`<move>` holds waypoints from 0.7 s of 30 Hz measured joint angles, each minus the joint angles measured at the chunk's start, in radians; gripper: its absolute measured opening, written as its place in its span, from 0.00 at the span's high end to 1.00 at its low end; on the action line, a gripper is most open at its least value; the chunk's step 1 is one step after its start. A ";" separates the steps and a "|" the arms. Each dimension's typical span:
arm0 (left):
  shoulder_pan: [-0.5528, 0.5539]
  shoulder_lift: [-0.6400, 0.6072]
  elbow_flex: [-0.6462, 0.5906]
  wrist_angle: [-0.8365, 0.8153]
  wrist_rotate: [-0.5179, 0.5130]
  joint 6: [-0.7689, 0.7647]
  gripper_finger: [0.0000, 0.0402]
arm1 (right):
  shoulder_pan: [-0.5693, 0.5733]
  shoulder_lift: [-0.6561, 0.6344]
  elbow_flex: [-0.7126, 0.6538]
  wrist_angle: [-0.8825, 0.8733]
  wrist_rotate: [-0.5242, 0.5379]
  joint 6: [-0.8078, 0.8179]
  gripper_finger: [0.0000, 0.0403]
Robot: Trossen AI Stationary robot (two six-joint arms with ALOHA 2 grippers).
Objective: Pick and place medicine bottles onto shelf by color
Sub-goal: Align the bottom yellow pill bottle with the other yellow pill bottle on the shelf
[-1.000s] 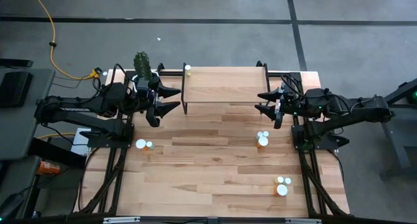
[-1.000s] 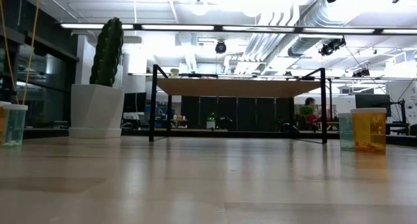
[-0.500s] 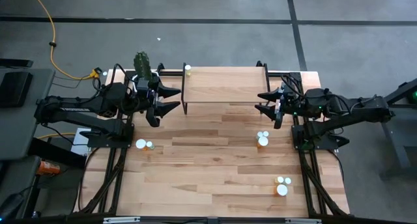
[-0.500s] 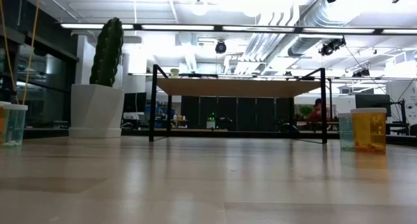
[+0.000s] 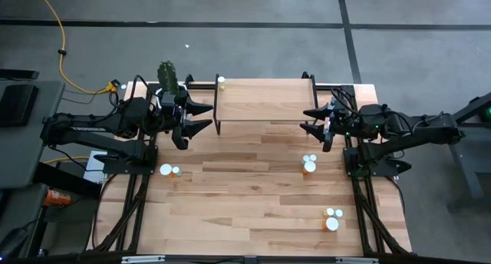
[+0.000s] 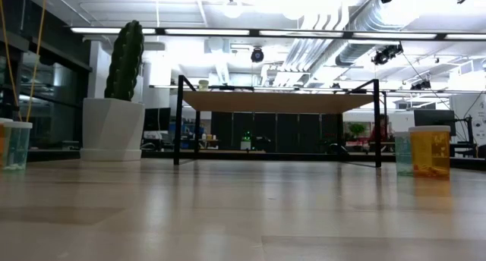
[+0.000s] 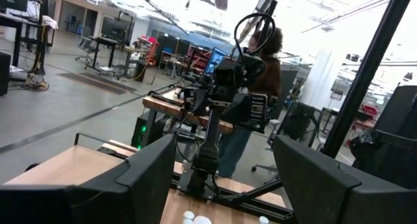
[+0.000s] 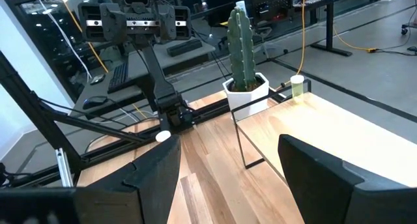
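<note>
The shelf (image 5: 263, 100) stands at the table's far middle on black legs; a pale green bottle (image 5: 222, 81) stands on its far left corner. Other bottles stand on the table: two at the left (image 5: 169, 170), a few with an orange one at the right (image 5: 309, 163), and a few near the right front (image 5: 332, 219). My left gripper (image 5: 203, 117) is open beside the shelf's left end, above the table. My right gripper (image 5: 310, 120) is open beside the shelf's right end. Both are empty.
A cactus in a white pot (image 5: 168, 77) stands at the table's far left corner, beside my left gripper. The low view shows an orange bottle (image 6: 430, 150) at the right and a pale bottle (image 6: 15, 144) at the left. A person (image 7: 260, 61) stands beyond the table.
</note>
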 joint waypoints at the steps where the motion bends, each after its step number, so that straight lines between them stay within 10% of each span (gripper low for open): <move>1: 0.000 0.000 0.000 0.000 0.000 0.000 0.38 | 0.000 0.000 0.000 0.000 -0.006 0.000 0.38; 21: 0.000 0.000 0.000 -0.004 0.000 0.000 0.38 | 0.000 0.000 0.000 0.000 -0.047 0.012 0.38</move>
